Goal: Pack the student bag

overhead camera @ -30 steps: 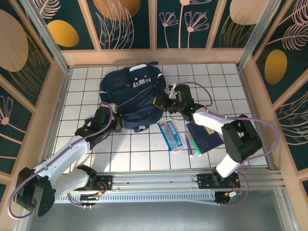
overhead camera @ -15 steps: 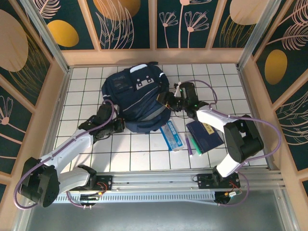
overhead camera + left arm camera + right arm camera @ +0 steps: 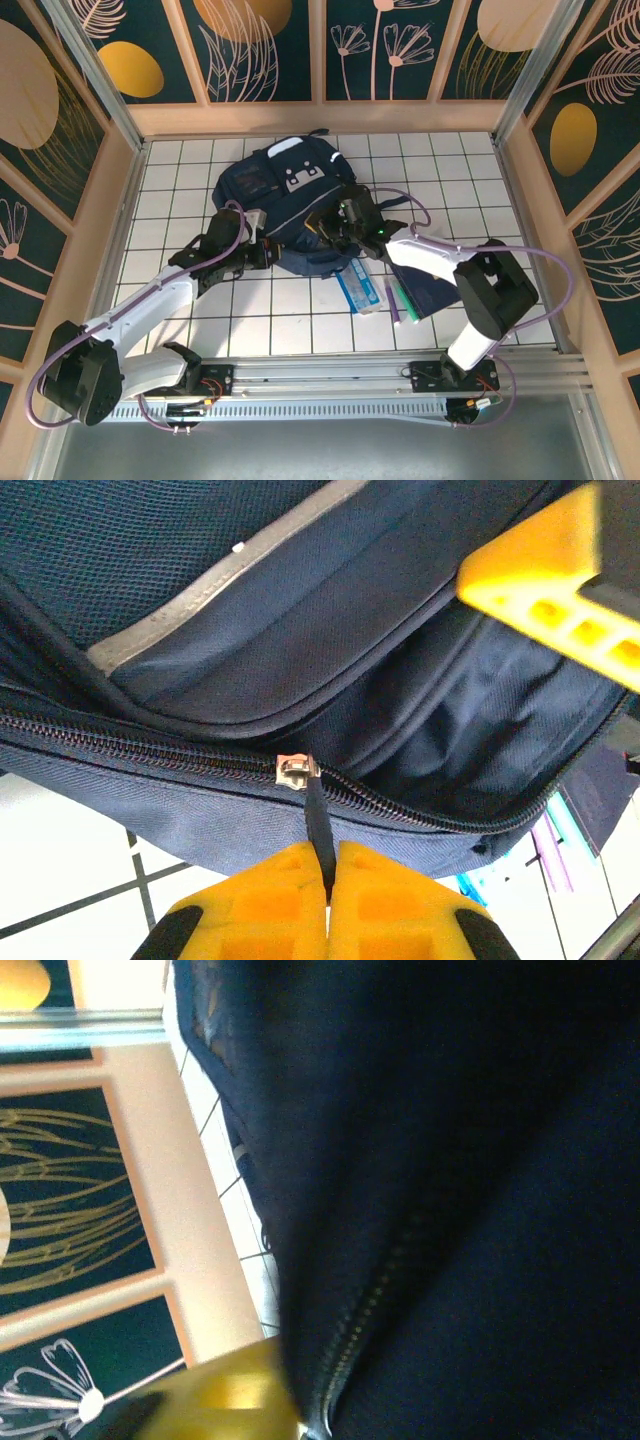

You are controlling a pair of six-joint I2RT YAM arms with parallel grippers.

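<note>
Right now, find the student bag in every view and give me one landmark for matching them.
Top external: student bag at upper centre, between the two arms.
Left wrist: student bag across the upper frame, its zipper pull pinched in the shut left gripper.
Right wrist: student bag close up, covering the right side.
Shared landmark: white tiled table, at lower left in left wrist, left of the bag in right wrist.

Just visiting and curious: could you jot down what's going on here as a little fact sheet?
Bag: student bag lying on tiled table, main zip partly open
Left pincer: shut on zip pull
Right pincer: shut, against bag's edge
Beside bag: blue packet, pens, dark-blue book
</note>
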